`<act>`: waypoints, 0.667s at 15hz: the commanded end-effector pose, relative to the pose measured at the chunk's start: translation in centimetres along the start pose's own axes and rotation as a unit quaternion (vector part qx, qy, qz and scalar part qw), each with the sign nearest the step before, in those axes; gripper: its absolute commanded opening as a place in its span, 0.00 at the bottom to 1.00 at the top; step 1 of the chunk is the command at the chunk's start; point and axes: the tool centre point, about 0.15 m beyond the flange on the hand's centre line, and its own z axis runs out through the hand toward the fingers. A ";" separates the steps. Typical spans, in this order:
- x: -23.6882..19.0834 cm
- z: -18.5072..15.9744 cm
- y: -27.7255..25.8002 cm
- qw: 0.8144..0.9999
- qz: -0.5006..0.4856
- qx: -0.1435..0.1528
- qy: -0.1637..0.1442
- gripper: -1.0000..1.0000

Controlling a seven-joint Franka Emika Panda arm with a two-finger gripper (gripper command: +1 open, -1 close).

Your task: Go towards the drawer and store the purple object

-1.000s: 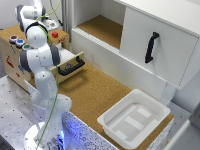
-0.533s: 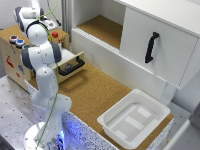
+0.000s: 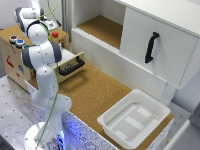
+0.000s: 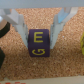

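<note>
Purple cube point(image 4: 38, 42) upright between jaws, fingers point(image 4: 17, 26) flanking it.

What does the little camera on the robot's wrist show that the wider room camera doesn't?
Only the wrist view shows the purple block, lettered E and G, sitting on the cork between the spread fingers, plus a yellow-green thing at the frame's edge. Only the exterior view shows the arm, the drawer standing open, the white cabinet and the white tub. Both share the cork surface.
</note>
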 end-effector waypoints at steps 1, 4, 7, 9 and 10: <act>-0.1 -3.4 1.0 0.999 0.047 -0.014 -0.014 0.00; -2.7 -5.9 1.4 0.993 0.110 -0.030 -0.011 0.00; -7.1 -5.6 1.1 0.990 0.139 -0.028 -0.017 0.00; -11.1 -4.5 -0.1 0.991 0.134 -0.008 -0.011 0.00; -13.0 -3.6 -0.7 0.991 0.133 0.000 -0.011 0.00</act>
